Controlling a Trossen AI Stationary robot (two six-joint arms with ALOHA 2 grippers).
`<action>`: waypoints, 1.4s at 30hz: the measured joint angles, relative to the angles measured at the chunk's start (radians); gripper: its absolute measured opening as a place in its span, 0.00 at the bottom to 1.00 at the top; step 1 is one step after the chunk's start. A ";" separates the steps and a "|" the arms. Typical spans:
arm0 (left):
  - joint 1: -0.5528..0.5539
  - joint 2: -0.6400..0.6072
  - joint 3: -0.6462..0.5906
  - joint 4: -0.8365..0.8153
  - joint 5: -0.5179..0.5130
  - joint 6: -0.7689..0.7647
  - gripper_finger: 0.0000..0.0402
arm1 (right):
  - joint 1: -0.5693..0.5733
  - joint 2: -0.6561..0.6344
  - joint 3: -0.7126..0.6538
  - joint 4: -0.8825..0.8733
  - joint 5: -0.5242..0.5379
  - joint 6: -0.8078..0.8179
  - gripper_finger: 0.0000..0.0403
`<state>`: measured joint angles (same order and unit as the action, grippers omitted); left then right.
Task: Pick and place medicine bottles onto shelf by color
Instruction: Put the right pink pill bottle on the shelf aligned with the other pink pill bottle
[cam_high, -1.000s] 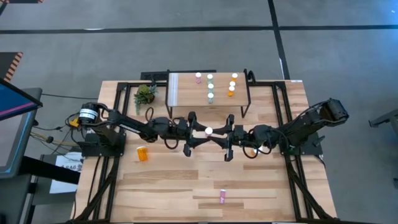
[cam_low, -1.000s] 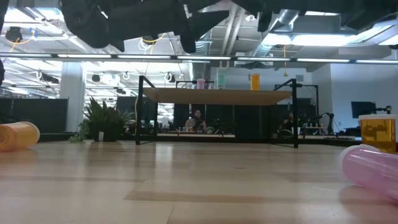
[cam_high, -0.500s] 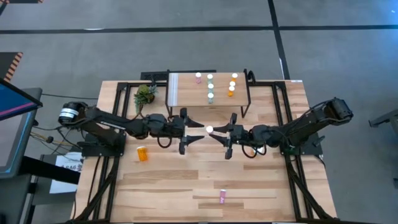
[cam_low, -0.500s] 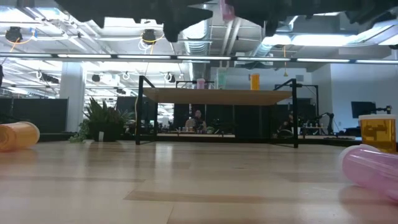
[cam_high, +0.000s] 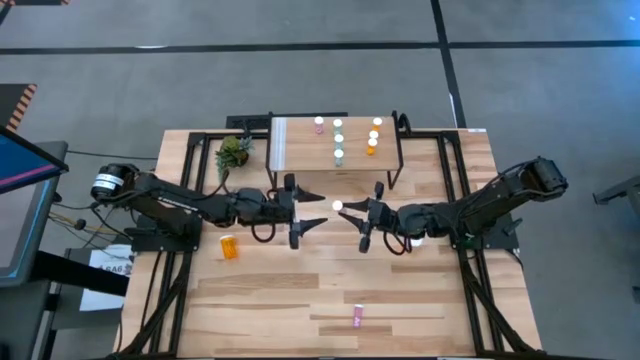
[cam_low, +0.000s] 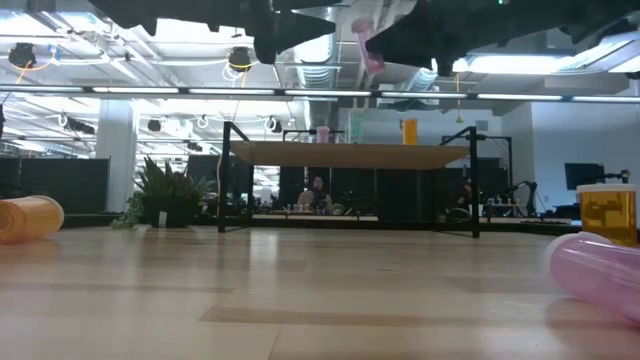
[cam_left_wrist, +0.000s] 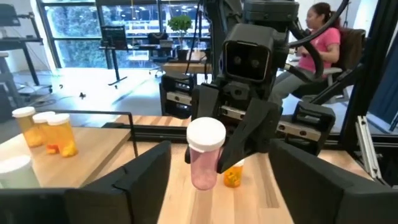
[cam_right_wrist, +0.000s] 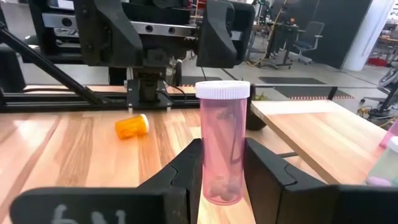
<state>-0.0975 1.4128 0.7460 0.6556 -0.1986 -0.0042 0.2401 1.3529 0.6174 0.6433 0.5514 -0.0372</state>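
A pink medicine bottle (cam_right_wrist: 222, 137) with a white cap is up above the middle of the table, with my right gripper (cam_high: 348, 212) shut on it. My left gripper (cam_high: 310, 210) faces it from the table's left, a little short of it, open, with nothing between its fingers. The shelf (cam_high: 300, 150) stands at the far edge on thin black legs. On its top stand a pink bottle (cam_high: 319, 125), teal bottles (cam_high: 338, 140) and orange bottles (cam_high: 373, 138). An orange bottle (cam_high: 230, 246) and a pink one (cam_high: 357, 316) lie on their sides on the table. My right gripper pinches the lower half of the pink bottle's body (cam_right_wrist: 221, 177) between its two fingers. The fingers (cam_right_wrist: 186, 171) point level and come from the table's right. The bottle stands about upright, cap up, lifted well clear of the table.
A small green plant (cam_high: 233, 152) stands left of the shelf. Another orange bottle (cam_low: 607, 212) stands upright on the table under my right arm. Black frame rails run along the table's left and right sides. A person sits beyond the table in the left wrist view.
My left gripper has drawn back from the pink bottle toward the table's left edge, leaving a gap. The bottle stays in my right gripper, which has tipped toward level, so that the bottle now hangs lower in the low view.
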 joint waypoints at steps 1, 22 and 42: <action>0.000 0.000 0.000 -0.003 -0.001 -0.002 0.67 | 0.000 0.000 0.000 0.000 0.000 0.000 0.29; 0.005 0.029 0.221 -0.387 -0.025 0.044 0.80 | 0.002 0.000 0.000 -0.054 0.000 0.005 0.29; 0.026 0.129 0.333 -0.554 0.010 0.010 0.80 | 0.036 0.010 0.030 -0.127 -0.003 -0.056 0.29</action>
<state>-0.0711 1.5421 1.0786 0.1017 -0.1886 0.0063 0.2762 1.3626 0.6476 0.5165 0.5480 -0.0932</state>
